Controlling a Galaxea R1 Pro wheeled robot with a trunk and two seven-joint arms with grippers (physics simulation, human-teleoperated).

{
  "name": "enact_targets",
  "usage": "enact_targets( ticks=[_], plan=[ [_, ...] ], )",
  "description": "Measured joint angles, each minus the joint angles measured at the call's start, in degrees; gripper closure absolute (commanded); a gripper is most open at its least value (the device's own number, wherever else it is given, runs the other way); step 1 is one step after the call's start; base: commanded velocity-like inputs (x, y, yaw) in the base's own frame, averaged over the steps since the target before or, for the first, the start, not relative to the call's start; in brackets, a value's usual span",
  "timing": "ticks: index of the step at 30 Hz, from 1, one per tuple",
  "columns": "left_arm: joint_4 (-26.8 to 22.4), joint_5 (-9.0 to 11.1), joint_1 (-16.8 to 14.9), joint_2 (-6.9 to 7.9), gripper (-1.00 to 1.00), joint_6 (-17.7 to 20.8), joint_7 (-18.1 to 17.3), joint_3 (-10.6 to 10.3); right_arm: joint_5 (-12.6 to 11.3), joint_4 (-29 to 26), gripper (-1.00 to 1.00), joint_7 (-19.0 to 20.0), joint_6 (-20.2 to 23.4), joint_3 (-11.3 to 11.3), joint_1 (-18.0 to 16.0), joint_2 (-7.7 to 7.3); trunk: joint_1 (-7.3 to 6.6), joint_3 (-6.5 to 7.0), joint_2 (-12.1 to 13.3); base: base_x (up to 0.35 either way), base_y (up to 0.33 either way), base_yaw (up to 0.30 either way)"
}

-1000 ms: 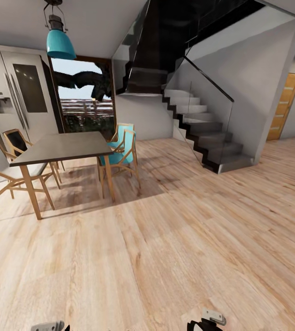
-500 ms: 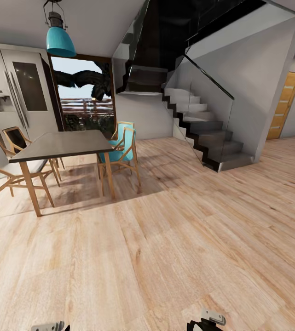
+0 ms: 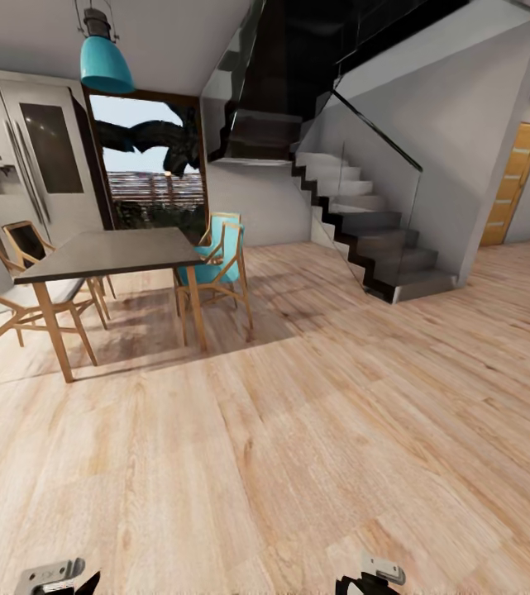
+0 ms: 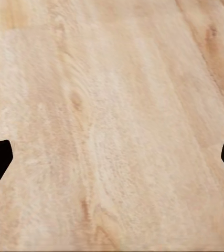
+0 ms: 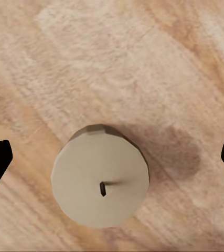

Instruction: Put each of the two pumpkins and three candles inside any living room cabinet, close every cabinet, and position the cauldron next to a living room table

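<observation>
Since the candle point(image 5: 100, 182) stands on the wooden floor point(image 3: 298, 446) under my right gripper point(image 5: 112, 157), whose fingers are spread wide, driving on could strand it. My left gripper point(image 4: 112, 157) is wide too, holding nothing, and a crooked descent could tip the candle.

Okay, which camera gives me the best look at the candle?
The right wrist view: the candle stands on the wooden floor between the spread fingers of the right gripper, seen from above, wick visible. The head and left wrist views give no look at it.

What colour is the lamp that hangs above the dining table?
Turquoise blue, with a dark top: the lamp shows best in the head view.
</observation>
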Motion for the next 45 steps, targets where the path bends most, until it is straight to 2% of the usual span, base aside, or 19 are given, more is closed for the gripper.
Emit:
enact_targets(
  ticks=[2,5,6,8,10,14,18,21,25,33,45],
  plan=[
    [-0.56,-0.23,-0.64,1.57,-1.00,4.60,-0.31,0.51,0.00,0.00,-1.00,0.02,-0.01,0.01,0.00,0.02,0.05,-0.44,-0.03,0.000,0.000,0.000],
    [-0.78,-0.29,-1.69,3.68,-1.00,7.64,-0.53,0.77,0.02,0.00,-1.00,0.02,-0.07,-0.01,0.00,0.02,0.13,-1.11,-0.07,0.000,0.000,0.000],
    [-0.78,-0.19,-1.84,3.83,-1.00,7.90,-0.57,0.80,0.05,-0.02,-1.00,0.06,-0.13,-0.01,0.00,0.01,0.15,-1.33,-0.08,0.000,0.000,0.000],
    [-0.78,-0.19,-1.94,3.89,-1.00,7.89,-0.56,0.82,0.07,-0.01,-1.00,0.09,-0.64,0.00,0.00,0.01,0.21,-1.77,-0.11,0.000,0.000,0.000],
    [-0.72,-0.14,-2.03,3.97,-1.00,7.81,-0.62,0.85,0.08,0.12,-1.00,0.20,-3.25,0.26,0.00,0.05,0.26,-2.22,-0.13,0.000,0.000,0.000],
    [-0.68,-0.02,-2.09,4.02,-1.00,7.78,-1.46,0.81,0.25,0.90,-1.00,0.29,-5.15,3.27,0.01,0.13,0.36,-3.10,-0.19,0.000,0.000,0.000],
    [-0.60,0.00,-2.07,4.03,-1.00,7.07,-2.30,0.85,0.37,1.09,-1.00,0.43,-5.88,4.52,0.01,0.44,0.46,-3.99,-0.24,0.000,0.000,0.000],
    [-0.60,0.01,-2.04,4.01,-1.00,4.53,-2.53,0.85,0.40,1.13,-1.00,0.47,-6.08,4.81,0.02,0.55,0.54,-4.66,-0.28,0.000,0.000,0.000],
    [-0.60,0.01,-1.97,3.97,-1.00,3.09,-2.61,0.80,0.34,1.29,-1.00,0.49,-5.86,4.91,0.03,0.80,0.64,-5.54,-0.34,0.000,0.000,0.000],
    [-0.60,0.01,-1.76,3.95,-1.00,2.59,-2.64,0.70,0.32,2.11,-1.00,0.49,-5.43,5.02,0.01,2.06,0.85,-7.32,-0.44,0.000,0.000,0.000],
    [-0.60,0.01,-1.80,3.95,-1.00,2.47,-2.64,0.68,0.37,2.13,-1.00,0.49,-5.44,5.01,0.01,2.08,1.16,-9.98,-0.61,0.000,0.000,0.000]
  ],
)
